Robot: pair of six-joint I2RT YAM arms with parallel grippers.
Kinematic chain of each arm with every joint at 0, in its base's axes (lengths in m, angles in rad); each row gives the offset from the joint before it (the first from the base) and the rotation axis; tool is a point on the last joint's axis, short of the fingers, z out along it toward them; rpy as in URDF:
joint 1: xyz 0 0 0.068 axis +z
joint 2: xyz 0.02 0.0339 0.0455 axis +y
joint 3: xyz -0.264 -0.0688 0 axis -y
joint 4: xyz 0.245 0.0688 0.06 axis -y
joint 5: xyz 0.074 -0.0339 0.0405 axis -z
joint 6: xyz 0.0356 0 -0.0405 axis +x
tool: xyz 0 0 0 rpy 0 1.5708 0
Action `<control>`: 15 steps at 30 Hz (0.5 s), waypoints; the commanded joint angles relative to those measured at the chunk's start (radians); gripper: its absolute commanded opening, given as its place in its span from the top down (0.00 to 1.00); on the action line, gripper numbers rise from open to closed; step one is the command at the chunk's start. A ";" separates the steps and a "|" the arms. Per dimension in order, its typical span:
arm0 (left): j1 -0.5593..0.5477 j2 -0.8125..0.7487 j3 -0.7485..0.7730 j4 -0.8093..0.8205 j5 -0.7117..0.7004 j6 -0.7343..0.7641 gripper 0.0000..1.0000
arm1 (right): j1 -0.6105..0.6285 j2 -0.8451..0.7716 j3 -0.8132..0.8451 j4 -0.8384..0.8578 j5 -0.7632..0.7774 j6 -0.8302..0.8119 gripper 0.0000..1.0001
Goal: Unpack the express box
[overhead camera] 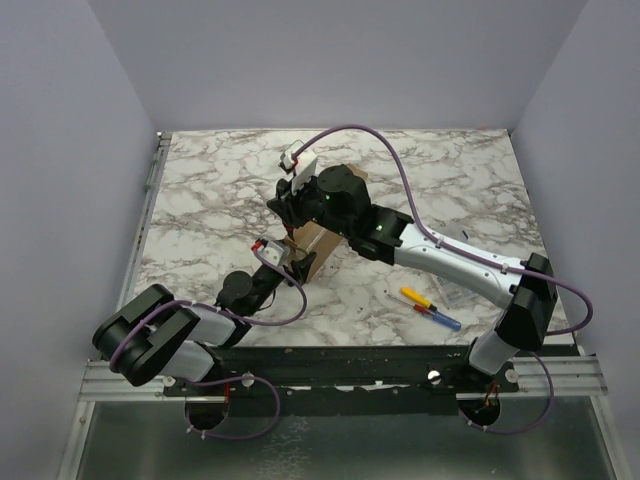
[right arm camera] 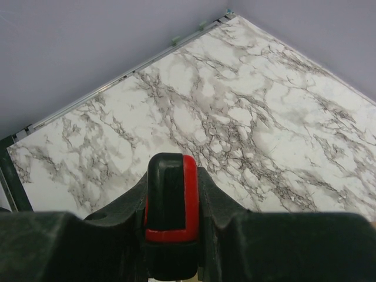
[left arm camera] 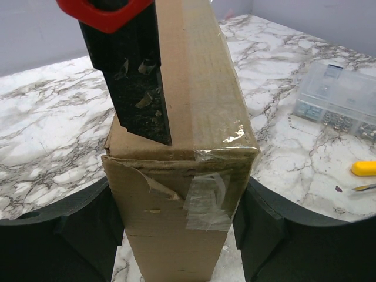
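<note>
left claw [left arm camera: 179,197], nearest the lens, is clamping the box [left arm camera: 188,176], one black finger [left arm camera: 70,235] pressing each flank. box is standing narrow face up near the middle of the marble table [left arm camera: 47,117], lid shut; brown tape is running along its top, and clear tape is peeling and wrinkling at the near corner. black tool [left arm camera: 138,88] with a red end is coming down from above, its tip touching the top face left of the tape strip. right claw [right arm camera: 171,226] is closing narrow on that tool, over the box in the top view. right of the box, well apart, a clear case [left arm camera: 338,103] of small parts is lying flat. nearer, at the right edge, a yellow-handled tool [left arm camera: 364,168] is lying on the marble.
</note>
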 commanded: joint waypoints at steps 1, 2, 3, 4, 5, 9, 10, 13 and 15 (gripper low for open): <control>0.004 -0.012 -0.018 0.028 0.029 -0.014 0.70 | 0.009 0.015 -0.023 0.022 -0.014 -0.013 0.99; 0.003 -0.012 -0.019 0.030 0.035 -0.016 0.71 | 0.009 0.014 -0.024 0.020 -0.007 -0.010 0.99; 0.004 -0.011 -0.019 0.032 0.040 -0.017 0.72 | 0.010 0.009 -0.021 0.015 0.002 -0.005 0.99; 0.004 -0.013 -0.020 0.035 0.046 -0.020 0.73 | 0.010 0.002 -0.021 0.009 0.007 -0.003 0.99; 0.004 -0.013 -0.021 0.038 0.057 -0.023 0.74 | 0.011 -0.009 -0.020 0.008 0.010 0.001 0.99; 0.006 -0.027 -0.015 0.040 0.105 -0.038 0.77 | 0.012 -0.051 -0.038 0.022 0.006 -0.013 0.99; 0.008 -0.029 -0.015 0.039 0.117 -0.041 0.78 | 0.012 -0.057 -0.047 0.025 0.004 -0.015 1.00; 0.011 -0.044 -0.005 0.004 0.132 -0.036 0.79 | 0.012 -0.065 -0.071 0.066 0.018 -0.015 1.00; 0.011 -0.055 0.003 -0.030 0.127 -0.027 0.80 | 0.012 -0.062 -0.071 0.066 0.008 -0.015 1.00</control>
